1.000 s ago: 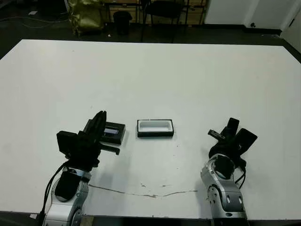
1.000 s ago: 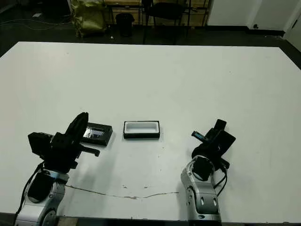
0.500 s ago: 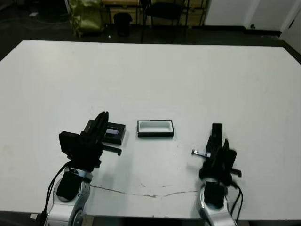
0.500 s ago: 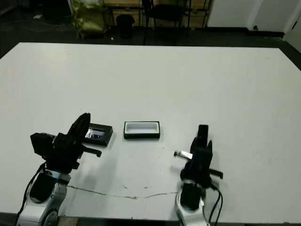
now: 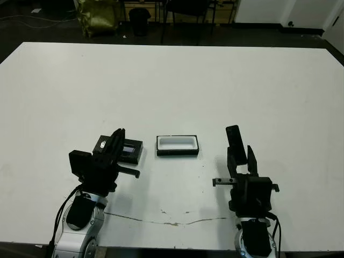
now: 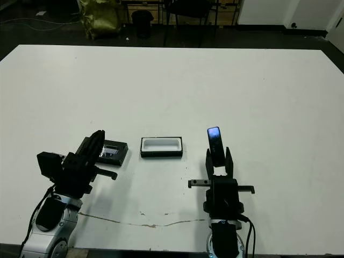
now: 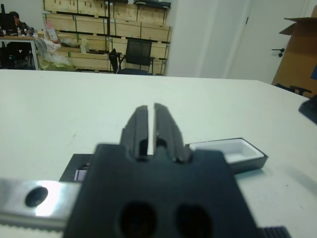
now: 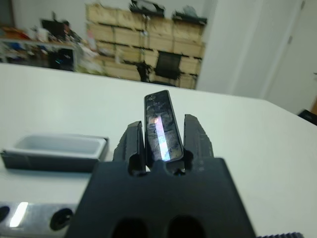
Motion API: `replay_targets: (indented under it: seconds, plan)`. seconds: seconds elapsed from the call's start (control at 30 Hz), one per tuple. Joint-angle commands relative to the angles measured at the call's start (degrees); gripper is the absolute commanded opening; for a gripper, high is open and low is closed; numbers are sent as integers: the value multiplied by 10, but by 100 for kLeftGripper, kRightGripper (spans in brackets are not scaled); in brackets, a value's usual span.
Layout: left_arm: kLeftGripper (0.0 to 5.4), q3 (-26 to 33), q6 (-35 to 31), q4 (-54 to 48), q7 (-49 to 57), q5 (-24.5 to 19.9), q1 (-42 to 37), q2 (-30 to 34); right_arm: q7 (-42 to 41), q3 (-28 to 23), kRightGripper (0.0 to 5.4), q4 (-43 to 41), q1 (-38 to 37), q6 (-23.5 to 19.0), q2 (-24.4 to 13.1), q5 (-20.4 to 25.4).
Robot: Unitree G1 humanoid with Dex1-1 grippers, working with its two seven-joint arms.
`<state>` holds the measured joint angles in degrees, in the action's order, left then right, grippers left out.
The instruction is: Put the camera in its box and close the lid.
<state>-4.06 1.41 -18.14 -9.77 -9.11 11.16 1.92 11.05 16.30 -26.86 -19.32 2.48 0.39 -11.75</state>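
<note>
The camera (image 8: 161, 126), a slim black bar with a bluish glossy face, points forward from between the fingers of my right gripper (image 5: 241, 156), which is shut on it. That gripper sits to the right of the box (image 5: 177, 152) and a little nearer to me. The box is a black tray with white lining, and nothing lies in it; it also shows in the right wrist view (image 8: 54, 159). The black lid (image 5: 131, 152) lies flat just left of the box. My left gripper (image 7: 148, 111) is shut with nothing in it and hides the lid's left part.
The white table (image 5: 177, 80) stretches wide and bare beyond the box. A thin crack line (image 5: 166, 221) runs along the table near its front edge. Beyond the far edge are a dark floor, a chair (image 5: 183, 13) and a yellow bag (image 5: 99, 16).
My right gripper has swung from leaning right to pointing straight ahead and has shifted left toward the box. The camera in it now points forward. The left arm has barely moved.
</note>
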Motion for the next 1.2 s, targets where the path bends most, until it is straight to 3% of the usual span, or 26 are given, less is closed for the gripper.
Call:
replay_targets:
  seconds: [0.03,0.13,0.23,0.4,0.53,0.7,0.83,1.03,1.2]
  plan:
    - [0,-2,-4,10,2,5,6,1,-47,-20,46,-36,12,-20,-13,43]
    - [0,0,8,22,-3,0,4,-1,-103,-41,46,-75,29,-60,-26,113]
    - [0,-1,13,27,-2,-2,4,-2,-144,-63,46,-107,48,-101,-47,155]
    - [0,-5,15,26,2,3,8,-4,-210,-117,45,-152,103,-232,-101,260]
    - [0,-7,9,21,3,3,11,-5,-253,-168,44,-141,164,-324,-148,343]
    - [0,-9,21,28,0,3,12,-6,-289,-205,44,-90,242,-407,-196,401]
    - [0,-11,39,37,1,6,14,-8,-351,-206,44,5,308,-414,-233,418]
    - [0,-13,29,28,7,6,20,-10,-470,-179,44,172,404,-375,-265,402]
    - [0,-14,28,26,7,4,22,-10,-544,-145,43,255,461,-351,-285,371]
